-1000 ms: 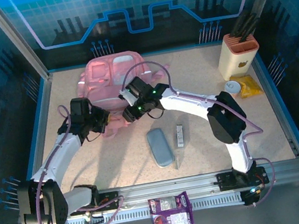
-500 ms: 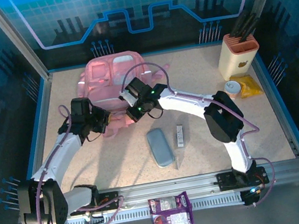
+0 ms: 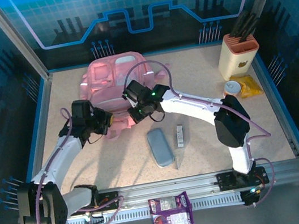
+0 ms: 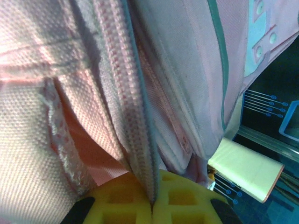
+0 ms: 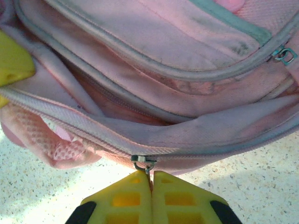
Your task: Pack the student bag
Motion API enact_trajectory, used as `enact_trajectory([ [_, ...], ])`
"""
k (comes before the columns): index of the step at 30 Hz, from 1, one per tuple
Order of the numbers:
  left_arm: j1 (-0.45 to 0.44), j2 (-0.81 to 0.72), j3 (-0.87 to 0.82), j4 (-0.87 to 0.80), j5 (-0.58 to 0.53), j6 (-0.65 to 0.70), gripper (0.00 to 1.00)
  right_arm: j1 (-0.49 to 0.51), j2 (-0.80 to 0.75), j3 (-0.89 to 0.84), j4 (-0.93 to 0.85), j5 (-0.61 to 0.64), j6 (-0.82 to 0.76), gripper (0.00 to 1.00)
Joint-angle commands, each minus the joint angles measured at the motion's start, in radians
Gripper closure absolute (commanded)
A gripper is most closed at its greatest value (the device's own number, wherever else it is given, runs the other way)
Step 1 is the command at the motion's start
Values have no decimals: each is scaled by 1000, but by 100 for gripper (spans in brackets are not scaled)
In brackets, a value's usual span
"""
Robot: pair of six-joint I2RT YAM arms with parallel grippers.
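Observation:
The student bag [image 3: 110,78], a large pink backpack, lies at the back middle of the table. My left gripper [image 3: 107,122] is at the bag's near left edge, shut on the bag's zip band [image 4: 124,93], which runs down between the yellow pads [image 4: 184,205]. My right gripper [image 3: 133,113] is at the bag's near edge, shut on the metal zip pull [image 5: 145,164] of the main zip [image 5: 84,126]. The zip stands partly open, with the bag's inside [image 5: 121,105] showing in the right wrist view. The left gripper's yellow pad [image 5: 11,60] shows at the left of that view.
A grey-blue case [image 3: 159,146] and a small silver bar-shaped item [image 3: 180,136] lie on the table near the front middle. A cream holder with dark tools [image 3: 237,54], a small white cup [image 3: 232,87] and a yellow packet [image 3: 248,86] stand at the back right. Snack packets [image 3: 171,213] lie on the front rail.
My right gripper has shut on the zip pull and shifted slightly to the right along the bag's near edge. The left gripper has stayed shut on the zip band.

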Motion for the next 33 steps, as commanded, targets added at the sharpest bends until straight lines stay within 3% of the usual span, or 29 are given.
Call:
enact_trajectory([
  [1,81,-66,2,-15,-129,30,100,-73,-70,-24,-207,209,12,100],
  [7,100,-83,0,-35,-130,36,100,-137,-53,-44,-194,210,-20,100],
  [12,-21,-26,16,97,-113,-20,100,15,-11,97,-194,-93,16,100],
  [15,-88,-6,10,185,-139,-74,100,83,18,188,-186,-170,70,100],
  [23,-151,-1,-7,254,-166,-151,100,133,89,344,-195,-333,110,100],
  [25,-117,-19,-23,250,-156,-146,100,121,84,334,-242,-320,89,100],
  [28,-81,-51,-37,218,-147,-131,100,64,14,184,-199,-277,85,100],
  [30,-97,-42,-29,219,-168,-134,100,44,16,153,-195,-237,94,100],
  [33,-161,25,-28,317,-150,-193,100,72,54,235,-146,-332,132,100],
])
